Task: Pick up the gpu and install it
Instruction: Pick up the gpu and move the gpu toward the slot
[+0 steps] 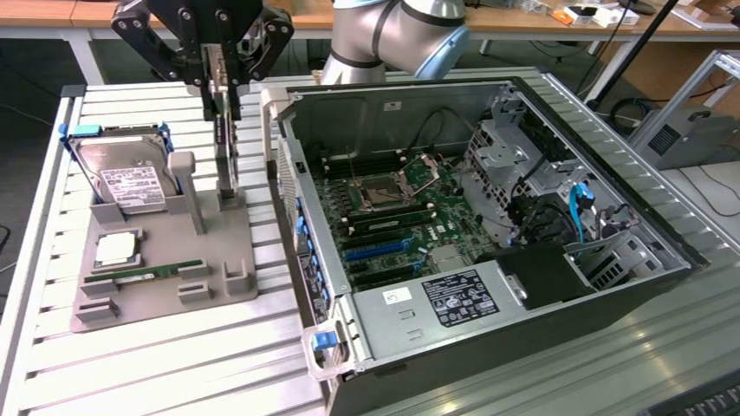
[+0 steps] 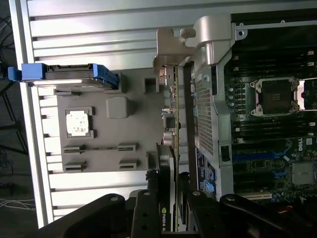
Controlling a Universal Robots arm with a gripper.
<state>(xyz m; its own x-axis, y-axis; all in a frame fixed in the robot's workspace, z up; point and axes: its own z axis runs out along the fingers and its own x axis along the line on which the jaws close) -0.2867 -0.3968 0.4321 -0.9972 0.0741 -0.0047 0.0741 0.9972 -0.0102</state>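
The gpu (image 1: 228, 160) is a thin dark card standing on edge over the grey parts holder (image 1: 162, 234), just to the exterior view's left of the open computer case (image 1: 393, 88). My gripper (image 1: 223, 104) comes down from above and is shut on the card's upper end, one black finger on each face. I cannot tell whether the card's lower edge, down among the holder's upright posts, rests in its slot. In the wrist view the gpu (image 2: 175, 114) shows edge-on with its silver bracket (image 2: 168, 49) at the far end, and my gripper (image 2: 171, 191) clamps it.
On the holder (image 2: 114, 148) are a silver hard drive (image 1: 127, 178) in a blue frame, a square processor (image 1: 116, 249) and a green memory stick (image 1: 151, 273). The motherboard (image 1: 393, 208) lies exposed inside the case, with blue slots (image 1: 376, 251). Everything rests on a slatted aluminium table (image 1: 173, 364).
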